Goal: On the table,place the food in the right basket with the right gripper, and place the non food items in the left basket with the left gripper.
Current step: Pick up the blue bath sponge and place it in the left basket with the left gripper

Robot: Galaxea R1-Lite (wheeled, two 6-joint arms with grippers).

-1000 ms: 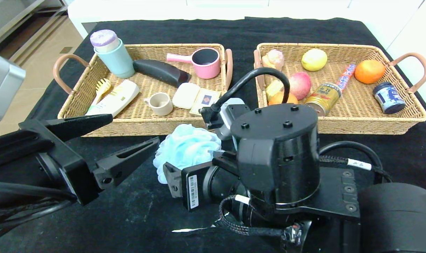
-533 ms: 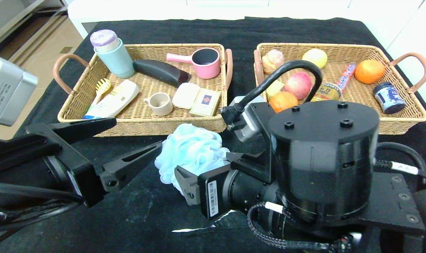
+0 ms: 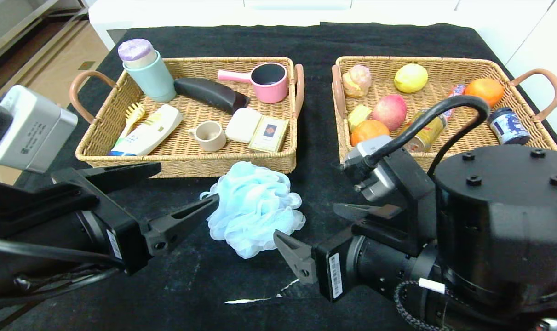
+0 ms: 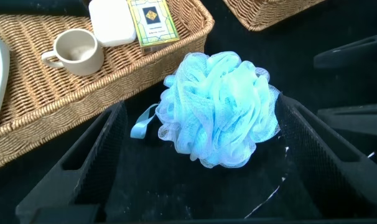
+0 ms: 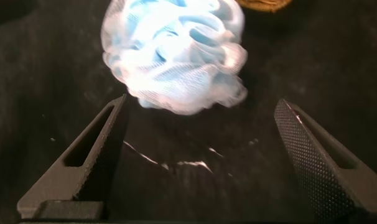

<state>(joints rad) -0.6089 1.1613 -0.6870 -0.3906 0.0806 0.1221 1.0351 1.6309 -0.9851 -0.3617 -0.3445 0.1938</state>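
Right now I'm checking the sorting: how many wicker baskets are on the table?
2: the left basket toward the robot's left and the right basket toward its right, side by side beyond the blue pouf.

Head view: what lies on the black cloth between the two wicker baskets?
Nothing: the black cloth between the left wicker basket and the right one is bare.

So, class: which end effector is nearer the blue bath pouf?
Left. The left end effector has one fingertip beside the blue bath pouf; the right end effector sits just short of its near edge.
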